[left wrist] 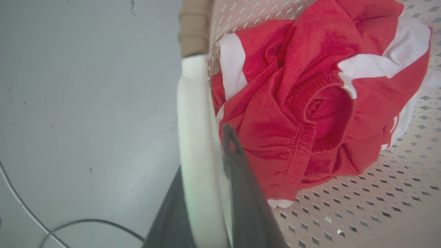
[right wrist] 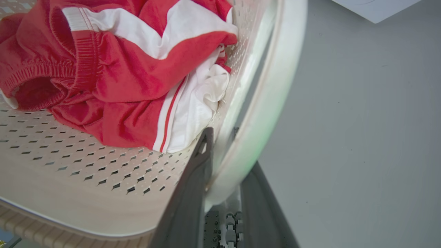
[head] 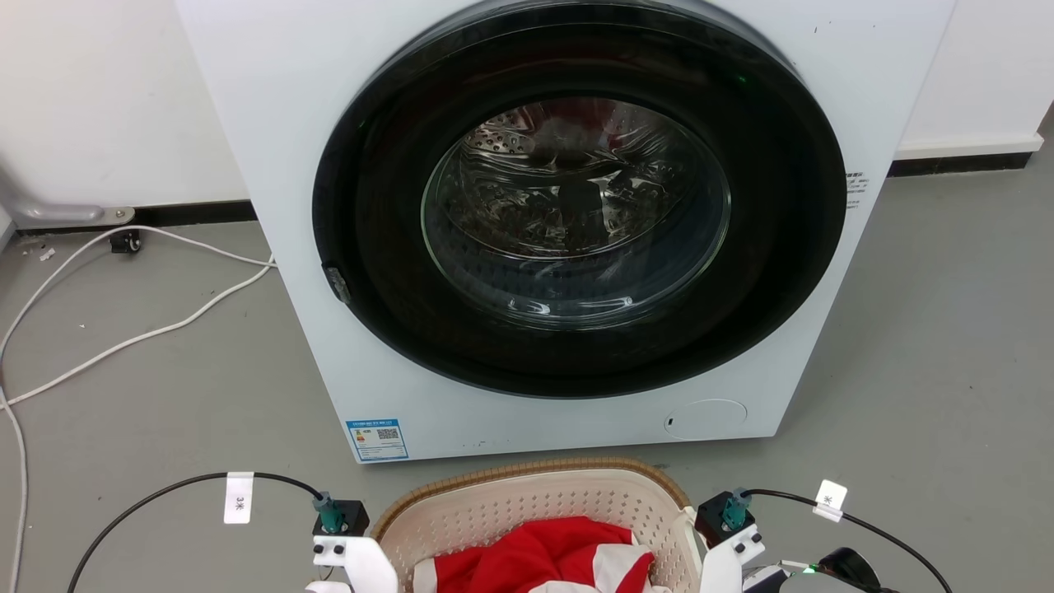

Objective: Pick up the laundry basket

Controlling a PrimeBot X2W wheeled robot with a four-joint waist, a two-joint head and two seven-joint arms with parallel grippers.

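Laundry basket (head: 527, 498) at 6 o'clock of head view, washer (head: 576, 231) at its 12 o'clock. Red-white garment (left wrist: 310, 103) bunched inside. Left gripper (left wrist: 203, 155) at basket's 9 o'clock, fingers clamped either side of white handle (left wrist: 194, 120). Right gripper (right wrist: 229, 151) at 3 o'clock, likewise clamped on opposite handle (right wrist: 275, 86).

Bright, even light; soft shadows. Reflections streak the washer glass (head: 576, 214). Wrist views warp, blurring the laundry basket (left wrist: 194, 120) up close.
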